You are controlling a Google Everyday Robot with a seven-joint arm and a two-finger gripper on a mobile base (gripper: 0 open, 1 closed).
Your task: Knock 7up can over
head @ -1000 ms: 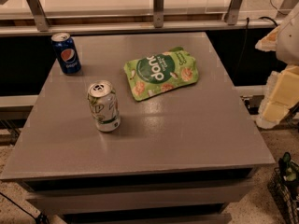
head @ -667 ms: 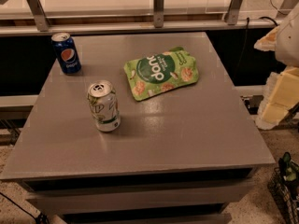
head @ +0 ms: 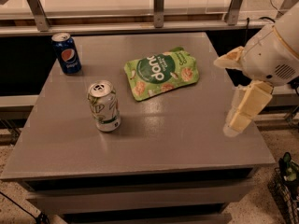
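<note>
The 7up can (head: 104, 106) stands upright on the grey table (head: 168, 134), left of centre and toward the front. It is silver-white with green lettering and a silver pull-tab top. My gripper (head: 232, 91) is at the table's right edge, far to the right of the can and apart from it. Its two cream fingers (head: 246, 107) are spread apart and hold nothing.
A dark blue Pepsi can (head: 67, 53) stands upright at the table's back left. A green snack pouch (head: 161, 73) lies flat behind centre, between the 7up can and the gripper. A railing with metal posts (head: 159, 6) runs behind the table.
My gripper has moved left and slightly down, from beyond the table's right side to over its right edge. The cans and pouch have not moved.
</note>
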